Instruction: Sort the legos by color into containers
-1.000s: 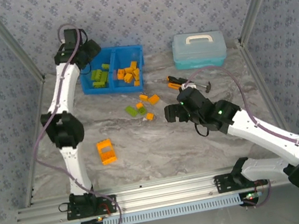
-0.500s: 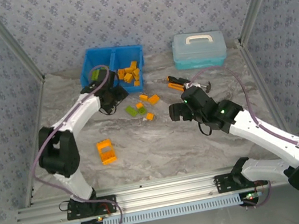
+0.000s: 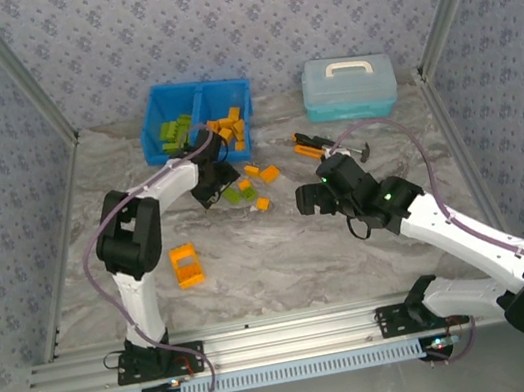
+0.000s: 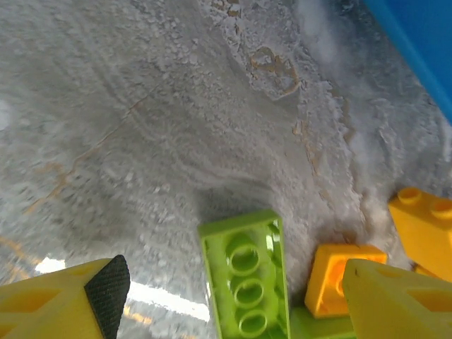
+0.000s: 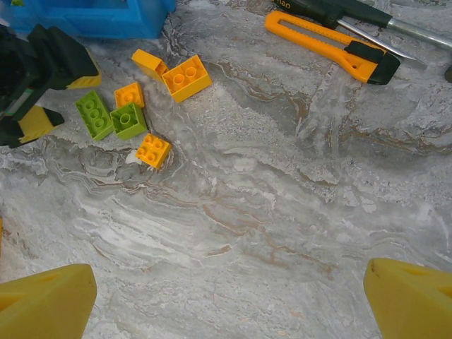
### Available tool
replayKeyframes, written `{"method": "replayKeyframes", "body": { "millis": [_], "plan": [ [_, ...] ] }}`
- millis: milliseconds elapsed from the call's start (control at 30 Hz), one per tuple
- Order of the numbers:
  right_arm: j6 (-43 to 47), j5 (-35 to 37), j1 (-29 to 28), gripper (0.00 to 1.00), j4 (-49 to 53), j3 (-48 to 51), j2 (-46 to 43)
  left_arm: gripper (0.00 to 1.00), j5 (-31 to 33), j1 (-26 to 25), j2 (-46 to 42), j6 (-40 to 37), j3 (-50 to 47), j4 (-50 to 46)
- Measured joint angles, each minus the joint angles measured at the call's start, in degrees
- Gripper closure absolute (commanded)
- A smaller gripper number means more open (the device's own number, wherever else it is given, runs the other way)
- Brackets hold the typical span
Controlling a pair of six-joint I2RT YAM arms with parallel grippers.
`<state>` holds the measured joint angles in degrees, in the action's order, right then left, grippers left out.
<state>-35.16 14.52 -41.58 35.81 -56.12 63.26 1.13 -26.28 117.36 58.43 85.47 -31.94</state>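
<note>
A grey marbled desk, patterned walls around it. At eight o'clock lies an orange block. At eleven o'clock sits the blue bin: green bricks in its left compartment, orange bricks in its right. At the bin's six o'clock the left gripper hovers low, jaws fairly wide and empty, a green brick on the desk under the gap. Loose bricks cluster at its three o'clock. The right gripper, near centre, holds its jaws wide and empty. A cutter lies at its twelve o'clock, a case at one o'clock.
</note>
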Motion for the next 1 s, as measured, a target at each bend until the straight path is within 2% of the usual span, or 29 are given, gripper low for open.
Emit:
{"method": "replayKeyframes", "body": {
  "millis": [233, 400, 600, 800, 1000],
  "plan": [
    [-0.5, 0.0, 0.0, 0.00, 0.0, 0.0, 0.0, 0.34, 0.8, -0.2, 0.8, 0.1, 0.8, -2.8],
    [-0.7, 0.0, 0.0, 0.00, 0.0, 0.0, -0.1, 0.38, 1.0, -0.2, 2.1, -0.6, 2.0, -4.2],
    [-1.2, 0.0, 0.0, 0.00, 0.1, 0.0, -1.0, 0.51, 1.5, -0.4, 3.6, -2.3, 4.3, -7.5],
    [-1.5, 0.0, 0.0, 0.00, 0.4, 0.1, -2.3, 0.69, 1.4, -0.5, 3.5, -3.7, 4.3, -8.8],
    [-2.1, 0.1, -0.5, 0.00, 1.3, 0.1, -4.1, 0.76, 1.0, -0.9, 1.8, -3.9, 2.1, -8.2]
  ]
}}
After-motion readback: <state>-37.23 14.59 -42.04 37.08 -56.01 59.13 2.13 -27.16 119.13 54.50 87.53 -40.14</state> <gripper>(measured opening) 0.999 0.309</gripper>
